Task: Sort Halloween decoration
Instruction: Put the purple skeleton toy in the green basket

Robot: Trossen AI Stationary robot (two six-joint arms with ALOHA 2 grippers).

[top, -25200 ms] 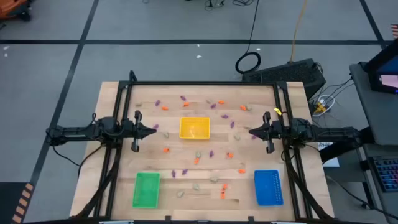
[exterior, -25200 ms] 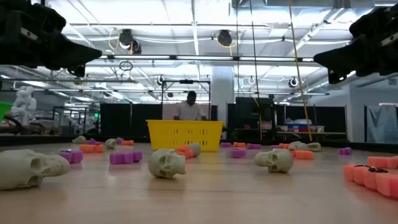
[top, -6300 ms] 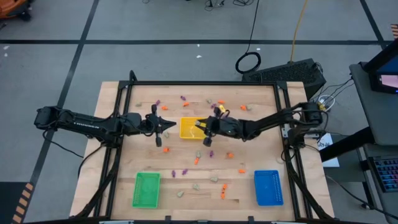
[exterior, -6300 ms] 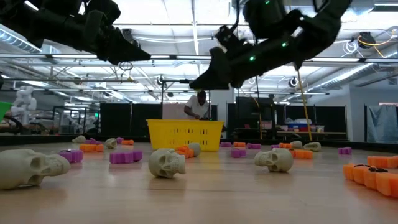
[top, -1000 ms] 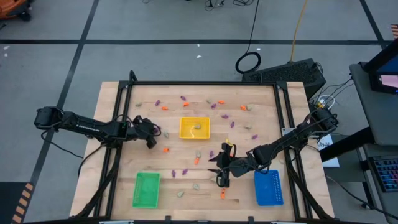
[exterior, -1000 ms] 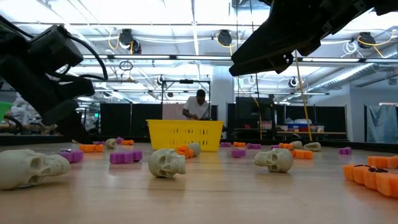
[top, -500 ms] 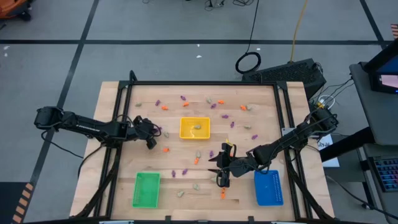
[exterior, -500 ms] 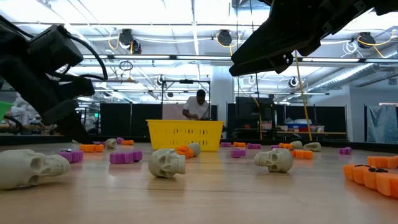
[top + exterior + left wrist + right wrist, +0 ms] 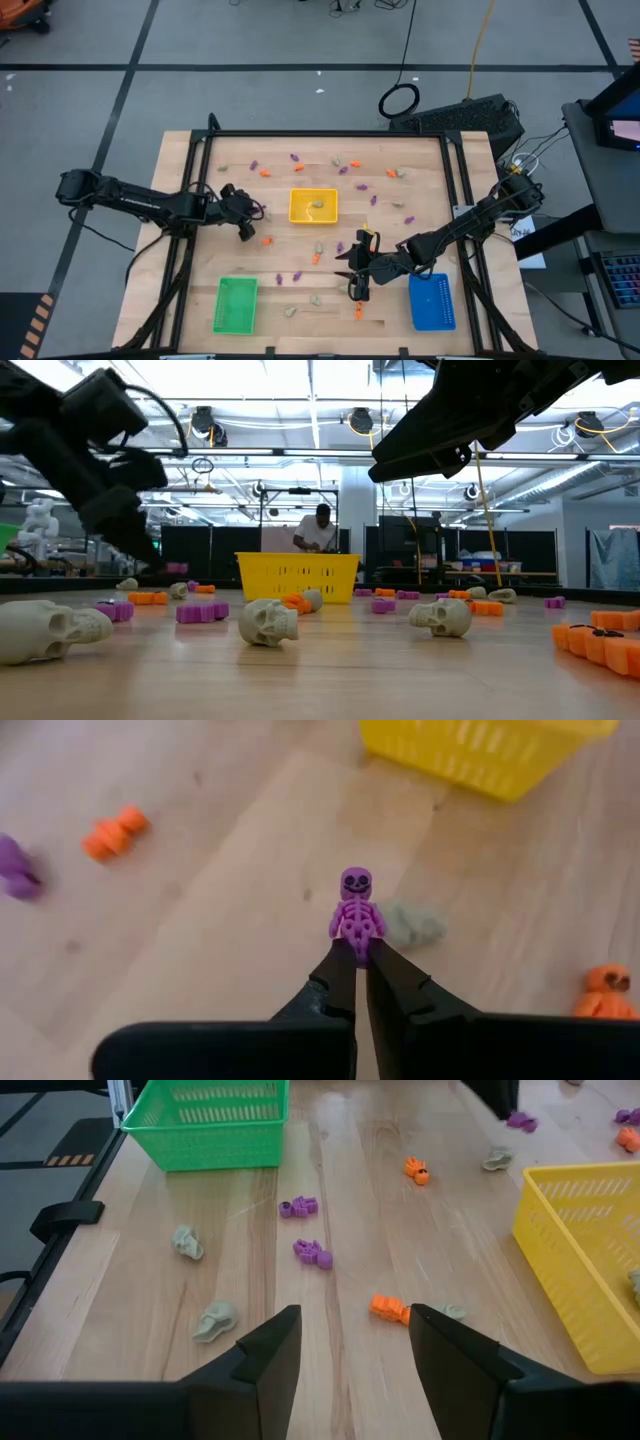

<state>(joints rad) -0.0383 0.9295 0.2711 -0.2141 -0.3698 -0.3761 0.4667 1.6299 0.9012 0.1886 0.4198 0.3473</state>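
**Left gripper lifts a purple skeleton off the table**

The left gripper [image 9: 360,970] is clamped on a purple skeleton [image 9: 356,910], pinching it by the legs so the figure stands out beyond the fingertips with its face to the wrist camera. That low hold likely suits a small flat trinket lying on wood. In the high view the left gripper [image 9: 247,212] sits just left of the yellow tray [image 9: 313,206], and in the low view it hangs clear of the table [image 9: 330,670], the purple piece just visible at its tip.

The right gripper [image 9: 345,1342] hovers with its fingers apart over the front middle of the table, holding nothing, near an orange trinket [image 9: 390,1309] and short of the blue tray [image 9: 431,301]. The green tray [image 9: 235,305] stands at front left. Skulls, purple and orange pieces lie scattered across the table.

Against half a second ago, the left gripper has risen from table level and shifted slightly towards the yellow tray; the right arm has not moved
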